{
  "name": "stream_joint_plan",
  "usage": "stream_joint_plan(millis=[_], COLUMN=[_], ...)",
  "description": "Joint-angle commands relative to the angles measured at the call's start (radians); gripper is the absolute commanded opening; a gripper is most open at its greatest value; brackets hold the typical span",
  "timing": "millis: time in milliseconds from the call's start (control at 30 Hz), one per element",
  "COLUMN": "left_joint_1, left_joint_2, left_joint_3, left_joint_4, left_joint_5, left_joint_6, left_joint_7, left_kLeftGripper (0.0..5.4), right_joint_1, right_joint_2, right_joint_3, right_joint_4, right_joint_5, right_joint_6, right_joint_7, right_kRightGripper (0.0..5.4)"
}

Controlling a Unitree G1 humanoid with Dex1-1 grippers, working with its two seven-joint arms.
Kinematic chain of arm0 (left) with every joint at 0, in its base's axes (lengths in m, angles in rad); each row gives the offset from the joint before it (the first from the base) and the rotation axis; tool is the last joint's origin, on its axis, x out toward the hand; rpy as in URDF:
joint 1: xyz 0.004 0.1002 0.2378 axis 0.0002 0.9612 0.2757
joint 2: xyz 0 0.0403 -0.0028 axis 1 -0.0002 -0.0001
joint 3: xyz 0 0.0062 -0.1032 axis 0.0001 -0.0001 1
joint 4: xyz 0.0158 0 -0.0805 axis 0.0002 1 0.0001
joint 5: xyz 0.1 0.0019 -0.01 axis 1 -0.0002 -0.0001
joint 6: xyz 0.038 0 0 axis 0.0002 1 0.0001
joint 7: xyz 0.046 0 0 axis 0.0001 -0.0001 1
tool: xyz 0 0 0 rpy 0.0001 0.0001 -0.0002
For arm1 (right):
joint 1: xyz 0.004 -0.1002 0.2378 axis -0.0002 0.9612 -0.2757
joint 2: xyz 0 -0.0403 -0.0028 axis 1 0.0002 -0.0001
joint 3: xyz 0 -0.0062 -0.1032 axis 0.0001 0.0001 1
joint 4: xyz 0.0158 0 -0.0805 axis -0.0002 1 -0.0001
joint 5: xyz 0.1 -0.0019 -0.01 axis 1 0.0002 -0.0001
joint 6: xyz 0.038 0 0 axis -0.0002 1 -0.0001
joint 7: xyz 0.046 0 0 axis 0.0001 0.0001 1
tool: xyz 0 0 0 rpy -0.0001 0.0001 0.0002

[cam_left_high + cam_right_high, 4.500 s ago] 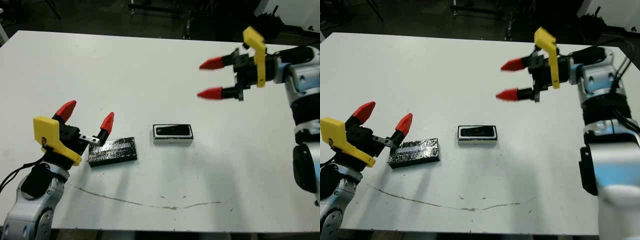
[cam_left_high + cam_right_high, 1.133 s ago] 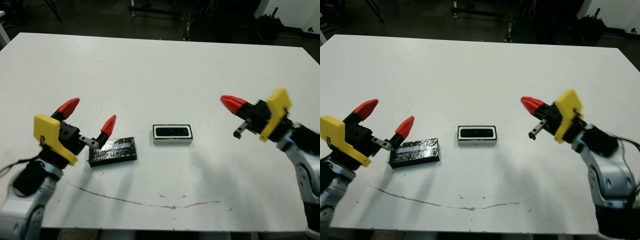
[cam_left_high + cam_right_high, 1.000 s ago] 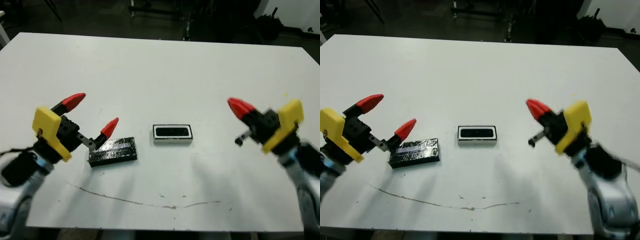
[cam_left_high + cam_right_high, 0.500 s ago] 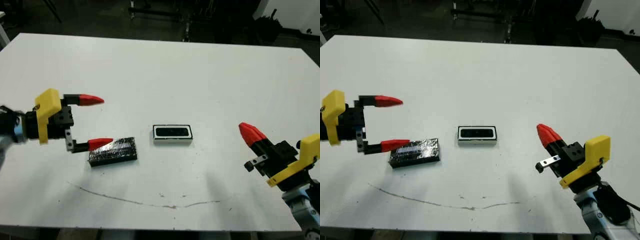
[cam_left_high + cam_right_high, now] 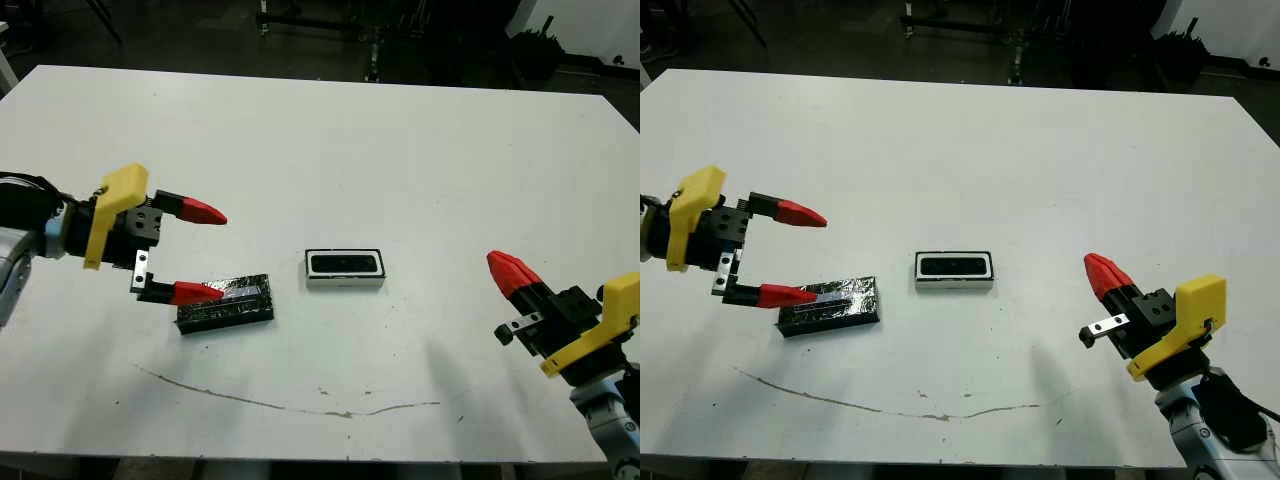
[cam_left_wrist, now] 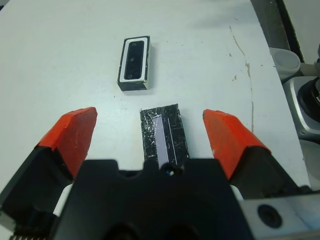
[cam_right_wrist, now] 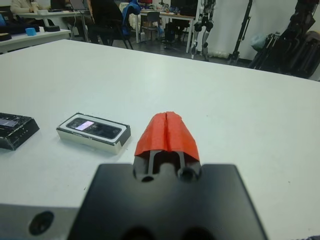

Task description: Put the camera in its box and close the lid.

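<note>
White tabletop [image 5: 330,140] with a long scratchy pencil-ish line near the front edge, dark lab clutter behind it, and not much else going on surface-wise.

So the big change: the left gripper [image 5: 195,252] has rolled over. A few seconds ago its two red fingers were sitting side by side above the lid [image 5: 226,303], now they're stacked one over the other and wide apart, pointing toward the middle of the table, with the lower finger right at the lid's near end. Holding nothing yet. From the left wrist view the lid sits pretty much centred between the spread fingers, so to me it looks like it's lining up a grab.

The right gripper [image 5: 1108,279] has dropped from way up over the far right of the table a few seconds back down low at the front right corner, fingers pressed together, empty, well apart from everything. Basically parked.

The box [image 5: 345,268] hasn't budged, mid-table, just right of the lid with a clear gap between them. And the camera [image 6: 134,58] is already lying inside it, dark bar in the white tray, so that half looks done.

What's left, as far as I can judge, is just the lid: pinch it, carry it over, drop it square on the box. That glossy wrinkly top looks slippery and it's thin, so the pinch could slide.
</note>
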Motion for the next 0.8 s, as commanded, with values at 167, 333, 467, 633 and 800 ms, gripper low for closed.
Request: stream_joint_plan(millis=[167, 333, 467, 633, 800], left_joint_1=[0.024, 0.045, 0.062, 0.079, 0.075], left_joint_2=[0.006, 0.027, 0.031, 0.036, 0.035], left_joint_3=[-0.011, -0.018, -0.015, -0.019, -0.037], left_joint_4=[-0.036, -0.075, -0.090, -0.099, -0.090], left_joint_5=[0.033, 0.060, 0.069, 0.088, 0.112], left_joint_6=[0.040, 0.052, 0.050, 0.054, 0.045], left_joint_7=[0.049, 0.074, 0.076, 0.085, 0.074], left_kLeftGripper=[5.40, 5.40, 5.40, 5.40, 5.40], right_joint_1=[0.019, 0.031, 0.037, 0.043, 0.053], right_joint_2=[-0.004, -0.010, 0.001, -0.004, -0.001], right_joint_3=[0.012, 0.009, 0.010, 0.022, 0.022], right_joint_4=[0.011, 0.010, 0.020, 0.025, 0.011], right_joint_5=[-0.007, -0.010, 0.002, -0.014, -0.011], right_joint_6=[-0.033, -0.048, -0.060, -0.084, -0.078], right_joint_7=[0.002, 0.002, 0.000, 0.003, -0.011], right_kRightGripper=[0.02, 0.02, 0.02, 0.02, 0.02])
